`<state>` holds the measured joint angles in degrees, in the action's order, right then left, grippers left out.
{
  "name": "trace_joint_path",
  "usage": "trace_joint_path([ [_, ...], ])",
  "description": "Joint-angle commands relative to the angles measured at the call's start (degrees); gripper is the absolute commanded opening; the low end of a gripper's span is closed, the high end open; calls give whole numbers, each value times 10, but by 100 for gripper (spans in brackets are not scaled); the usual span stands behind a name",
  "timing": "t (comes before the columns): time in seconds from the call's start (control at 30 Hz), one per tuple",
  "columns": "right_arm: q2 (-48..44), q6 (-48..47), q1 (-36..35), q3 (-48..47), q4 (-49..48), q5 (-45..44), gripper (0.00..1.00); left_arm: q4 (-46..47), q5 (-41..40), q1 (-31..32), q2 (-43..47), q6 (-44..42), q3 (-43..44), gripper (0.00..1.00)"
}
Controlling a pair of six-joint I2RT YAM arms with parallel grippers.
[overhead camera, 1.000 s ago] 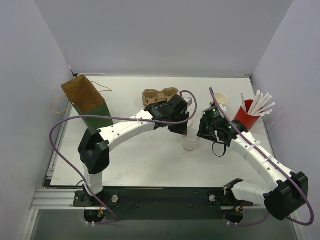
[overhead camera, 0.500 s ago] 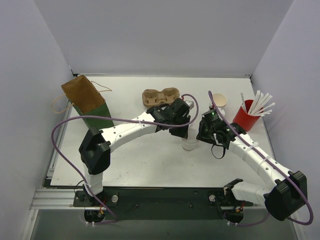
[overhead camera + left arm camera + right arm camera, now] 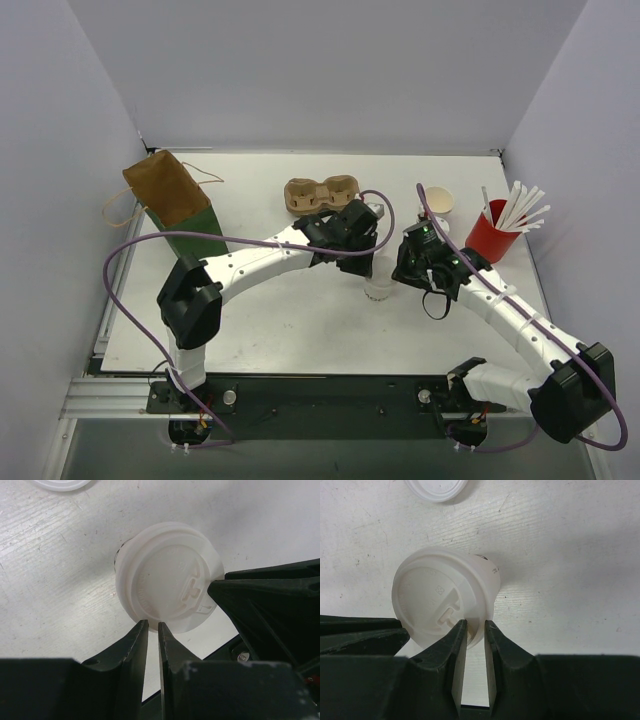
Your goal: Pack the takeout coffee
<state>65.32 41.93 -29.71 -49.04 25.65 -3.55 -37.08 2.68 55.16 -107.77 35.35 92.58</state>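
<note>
The lidded cup (image 3: pixel 380 290) stands upright on the table (image 3: pixel 300 320), long axis vertical, with its lid (image 3: pixel 167 575) upward. The lid's raised sip tab sits on the side nearest the right gripper (image 3: pixel 474 627). It is a small white paper cup that tapers downward, capped by a white domed plastic lid with a rolled rim (a little dark print shows on the wall near the base).

The cup stands directly between the two hands. The left gripper (image 3: pixel 152 626) meets it from one side and the right gripper from the opposite side, both at lid height. The right jaws stand nearly together with the lid's rim nipped between them. The left jaws leave only a slit, tips at the rim; whether they pinch it I cannot tell.

The open cup (image 3: pixel 438 200), tan inside, stands beyond the right gripper, well apart from it. A loose lid (image 3: pixel 437 489) lies near the lidded cup, on its far side from that gripper.
</note>
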Motion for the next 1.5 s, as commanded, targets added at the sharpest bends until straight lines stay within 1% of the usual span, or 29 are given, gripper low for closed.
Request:
trace_joint_path([
  [0.0,-2,6,-8,23,11,5,17,10,-22,3,-10,2,-25,25],
  [0.13,-3,9,-10,28,12,7,16,10,-22,3,-10,1,-28,25],
  [0.2,-8,7,-11,25,14,7,16,4,-37,2,-10,0,-22,25],
  [0.37,0,0,-10,7,26,4,16,-15,-45,1,-23,-13,4,25],
  [0.63,5,15,-17,43,6,20,13,-40,-62,0,-50,-29,33,25],
  [0.73,0,18,-22,41,6,28,13,-54,-69,-3,-63,-39,54,25],
  [0.87,-16,15,-22,14,21,16,14,-66,-72,-5,-71,-50,74,25],
  [0.97,-21,4,-19,-21,34,4,21,-72,-74,-5,-71,-60,85,26],
  [1.07,-23,-6,-11,-61,45,0,24,-82,-73,-6,-74,-71,100,26],
  [1.17,-27,-18,0,-95,56,-7,25,-93,-71,-7,-81,-84,117,26],
  [1.23,-27,-26,12,-105,62,-9,25,-96,-70,-7,-83,-88,118,26],
  [1.37,-9,-59,61,-109,57,-1,25,-96,-69,-7,-81,-88,122,26],
  [1.47,10,-80,69,-103,36,7,24,-95,-68,-7,-83,-90,125,26],
])
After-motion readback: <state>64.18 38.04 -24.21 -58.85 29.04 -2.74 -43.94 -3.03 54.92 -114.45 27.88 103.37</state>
